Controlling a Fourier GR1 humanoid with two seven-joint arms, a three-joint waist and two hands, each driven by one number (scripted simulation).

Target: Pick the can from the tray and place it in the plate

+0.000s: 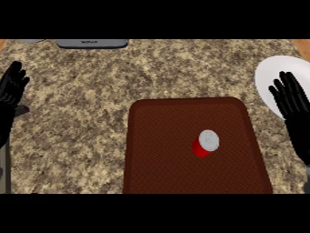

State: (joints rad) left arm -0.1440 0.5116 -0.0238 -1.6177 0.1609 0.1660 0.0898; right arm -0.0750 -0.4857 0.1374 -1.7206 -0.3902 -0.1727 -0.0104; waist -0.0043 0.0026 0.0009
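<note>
Red can upright on brown tray — white plate right, both hands open.

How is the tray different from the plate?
The tray is dark brown; the plate is white. The tray is a rectangle with rounded corners; the plate is round. The tray has a red can standing on it; the plate holds nothing, though the right hand covers part of it. Both lie flat on the counter.

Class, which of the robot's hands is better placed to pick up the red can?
Right hand: the red metal can stands right of centre on the brown tray, nearer it and the white round plate.
</note>
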